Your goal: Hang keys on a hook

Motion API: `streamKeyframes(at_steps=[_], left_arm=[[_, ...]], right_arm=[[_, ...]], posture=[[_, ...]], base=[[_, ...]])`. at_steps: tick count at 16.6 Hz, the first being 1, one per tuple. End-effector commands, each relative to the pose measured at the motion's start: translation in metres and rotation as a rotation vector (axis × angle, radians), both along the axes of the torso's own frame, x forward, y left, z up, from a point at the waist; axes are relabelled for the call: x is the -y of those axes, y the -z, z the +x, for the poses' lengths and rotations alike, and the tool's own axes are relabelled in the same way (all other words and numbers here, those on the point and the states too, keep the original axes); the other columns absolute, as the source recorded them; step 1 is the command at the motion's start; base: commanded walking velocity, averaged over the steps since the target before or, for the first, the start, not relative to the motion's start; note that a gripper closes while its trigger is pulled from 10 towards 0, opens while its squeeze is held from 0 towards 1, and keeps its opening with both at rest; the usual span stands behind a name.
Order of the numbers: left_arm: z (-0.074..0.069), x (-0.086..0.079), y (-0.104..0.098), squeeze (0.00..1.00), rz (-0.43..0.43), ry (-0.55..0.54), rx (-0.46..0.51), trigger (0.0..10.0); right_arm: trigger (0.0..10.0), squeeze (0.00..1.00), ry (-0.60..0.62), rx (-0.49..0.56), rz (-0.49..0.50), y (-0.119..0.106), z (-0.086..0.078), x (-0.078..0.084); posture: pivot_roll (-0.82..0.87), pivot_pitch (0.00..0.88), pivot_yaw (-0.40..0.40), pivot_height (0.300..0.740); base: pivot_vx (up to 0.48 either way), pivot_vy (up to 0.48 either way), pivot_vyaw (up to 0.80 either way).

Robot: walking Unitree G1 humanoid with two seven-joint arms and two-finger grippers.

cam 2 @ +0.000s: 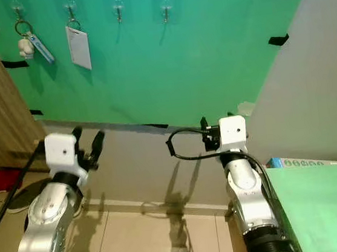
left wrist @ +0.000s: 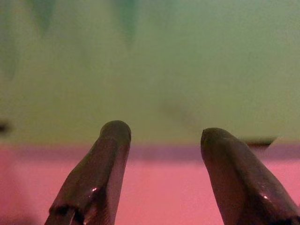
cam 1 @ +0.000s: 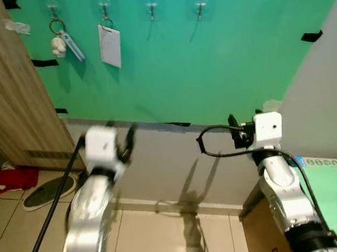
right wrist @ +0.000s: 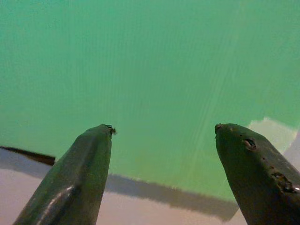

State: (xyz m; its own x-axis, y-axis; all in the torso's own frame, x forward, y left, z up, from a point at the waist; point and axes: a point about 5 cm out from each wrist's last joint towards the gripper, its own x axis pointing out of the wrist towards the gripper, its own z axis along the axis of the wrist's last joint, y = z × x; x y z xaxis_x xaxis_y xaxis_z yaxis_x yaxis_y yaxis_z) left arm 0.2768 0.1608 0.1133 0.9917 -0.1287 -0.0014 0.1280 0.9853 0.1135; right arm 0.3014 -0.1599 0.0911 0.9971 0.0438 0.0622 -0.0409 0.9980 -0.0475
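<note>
Left eye view: keys (cam 1: 61, 42) already hung on leftmost hook (cam 1: 52, 5) — left gripper (cam 1: 124, 144) and right gripper (right wrist: 164, 136) both spread, empty, low. Best drawn straight back, clear of neighbouring tag (cam 1: 110, 45).

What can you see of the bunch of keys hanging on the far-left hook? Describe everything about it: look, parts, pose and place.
The bunch of keys hangs straight down from the leftmost of four clear hooks on the green wall sheet. A metal ring sits on the hook; below it dangle a small whitish charm and a blue-and-white tag, slanted outward. It touches only the hook and rests against the sheet. A white card hangs apart on the next hook. Finer detail is too small to tell.
</note>
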Motion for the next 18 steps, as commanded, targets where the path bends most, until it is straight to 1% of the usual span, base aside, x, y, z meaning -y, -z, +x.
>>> streamKeyframes(at_steps=[1,2,3,4,5,6,7,8,9,11,13,15,16,17,18], left_arm=[[-0.001,0.000,0.005,1.00,0.008,-0.023,-0.031,10.0],[-0.004,0.004,0.008,0.17,0.009,0.003,-0.050,10.0],[-0.005,0.010,0.002,0.00,-0.006,0.038,-0.019,10.0],[-0.004,0.014,-0.003,0.00,-0.019,0.056,0.002,10.0],[-0.004,0.019,-0.005,0.00,-0.058,0.097,0.004,10.0],[-0.004,0.020,-0.007,0.00,-0.067,0.107,0.020,10.0],[-0.005,0.021,-0.008,0.00,-0.061,0.136,0.027,10.0],[-0.006,0.022,-0.007,0.00,-0.050,0.158,0.034,10.0],[-0.007,0.021,-0.005,0.00,-0.082,0.160,0.022,10.0],[-0.006,0.019,-0.002,0.00,-0.121,0.166,0.010,10.0],[-0.004,0.022,-0.001,0.00,-0.106,0.190,0.007,10.0],[-0.002,0.025,0.001,0.00,-0.086,0.209,0.004,10.0],[-0.001,0.027,0.003,0.00,-0.056,0.221,-0.005,10.0],[0.005,0.027,0.006,0.00,0.001,0.220,-0.022,10.0],[0.007,0.026,0.006,0.00,-0.007,0.211,-0.018,10.0]], right_arm=[[10.0,0.00,-0.033,-0.010,0.034,0.000,-0.002,-0.006],[10.0,0.00,-0.104,-0.032,0.115,0.004,-0.007,-0.016],[10.0,0.00,-0.126,-0.058,0.106,0.007,-0.009,-0.020],[10.0,0.00,-0.111,-0.073,0.087,0.010,-0.009,-0.018],[10.0,0.00,-0.094,-0.089,0.069,0.013,-0.010,-0.015],[10.0,0.00,-0.089,-0.108,0.047,0.016,-0.011,-0.014],[10.0,0.00,-0.098,-0.123,0.046,0.019,-0.013,-0.015],[10.0,0.00,-0.093,-0.132,0.008,0.022,-0.016,-0.015],[10.0,0.00,-0.080,-0.134,-0.019,0.022,-0.016,-0.015],[10.0,0.00,-0.020,-0.135,-0.067,0.022,-0.015,-0.005],[10.0,0.00,0.009,-0.133,-0.080,0.022,-0.016,0.002],[10.0,0.00,-0.012,-0.116,-0.063,0.021,-0.019,0.000],[10.0,0.00,-0.049,-0.100,0.006,0.019,-0.020,-0.005],[10.0,0.00,-0.054,-0.139,0.108,0.022,-0.022,-0.008],[10.0,0.00,-0.050,-0.141,0.103,0.023,-0.022,-0.007]], posture=[[0.04,0.000,-0.035,0.740],[0.04,0.000,-0.035,0.740],[0.04,0.000,-0.032,0.740],[0.04,0.000,-0.033,0.740],[0.03,0.000,-0.030,0.740],[0.03,0.000,-0.025,0.740],[0.03,0.000,-0.019,0.740],[0.03,0.000,-0.014,0.740],[0.03,0.000,-0.012,0.740],[0.01,0.000,-0.004,0.740],[0.00,0.000,-0.003,0.740],[0.00,0.000,-0.005,0.740],[0.00,0.000,-0.008,0.740],[0.00,0.000,-0.011,0.740],[0.00,0.000,-0.015,0.740]], base=[[0.000,0.000,0.00],[0.000,0.000,-0.77],[0.000,0.000,-0.74],[0.000,0.000,-0.74],[0.000,0.000,-0.74],[0.000,0.000,-0.74],[0.000,0.000,-0.74],[0.000,0.000,-0.75],[0.000,0.000,-0.75],[0.000,0.000,-0.76],[0.000,0.461,-0.76],[0.000,0.461,-0.75],[0.000,0.454,-0.76],[0.000,0.000,-0.74],[0.000,0.000,-0.74]])
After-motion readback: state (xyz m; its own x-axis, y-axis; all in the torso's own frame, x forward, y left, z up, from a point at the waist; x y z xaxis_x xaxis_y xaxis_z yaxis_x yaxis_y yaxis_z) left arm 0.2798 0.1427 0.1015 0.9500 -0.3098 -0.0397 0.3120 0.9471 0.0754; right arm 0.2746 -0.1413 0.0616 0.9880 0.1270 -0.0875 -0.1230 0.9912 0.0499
